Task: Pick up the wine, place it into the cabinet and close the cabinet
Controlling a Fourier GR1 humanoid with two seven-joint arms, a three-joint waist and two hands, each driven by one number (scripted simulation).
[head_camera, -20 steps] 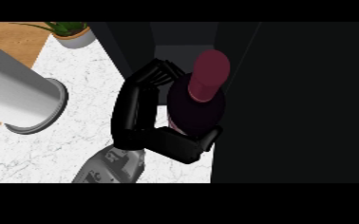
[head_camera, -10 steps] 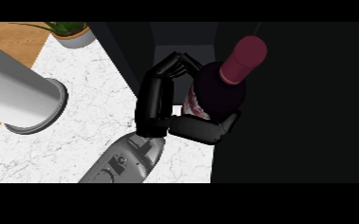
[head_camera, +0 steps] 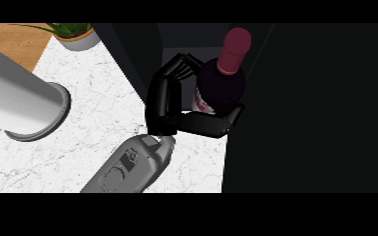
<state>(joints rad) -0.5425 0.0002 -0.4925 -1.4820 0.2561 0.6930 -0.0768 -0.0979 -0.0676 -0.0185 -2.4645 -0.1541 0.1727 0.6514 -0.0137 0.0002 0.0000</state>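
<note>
Now left hand (head_camera: 171,105) fingers curl round wine (head_camera: 220,82); dark cabinet (head_camera: 310,105) seemingly surrounds it.

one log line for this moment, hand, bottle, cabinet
hand: left hand curled round wine bottle | bottle: upright at dark cabinet opening | right hand: not visible | door: unclear

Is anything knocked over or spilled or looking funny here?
Nothing is spilled or broken. The wine bottle leans a bit instead of standing straight, but only because the hand has its fingers and thumb curled round it at the dark cabinet opening. The potted plant stands upright on the counter.
</note>
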